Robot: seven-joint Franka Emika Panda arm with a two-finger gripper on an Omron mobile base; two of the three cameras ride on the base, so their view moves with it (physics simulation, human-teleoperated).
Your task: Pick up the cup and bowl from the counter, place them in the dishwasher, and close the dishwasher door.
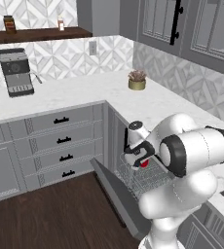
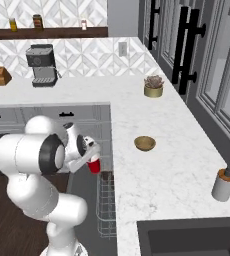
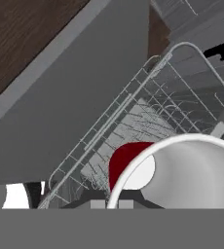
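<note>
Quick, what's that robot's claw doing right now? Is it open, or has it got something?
Gripper: closed on the red cup, holding it above the dishwasher rack.

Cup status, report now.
Fingers shut on the cup, held over the dishwasher rack. Bowl on the counter. Dishwasher door down. Nothing blocking.

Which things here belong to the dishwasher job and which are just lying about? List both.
Job:
cup, held in the shut pincer over the rack
bowl, on the counter
dishwasher door, open

Lying about:
potted plant
soap bottle
coffee machine
sink
</note>
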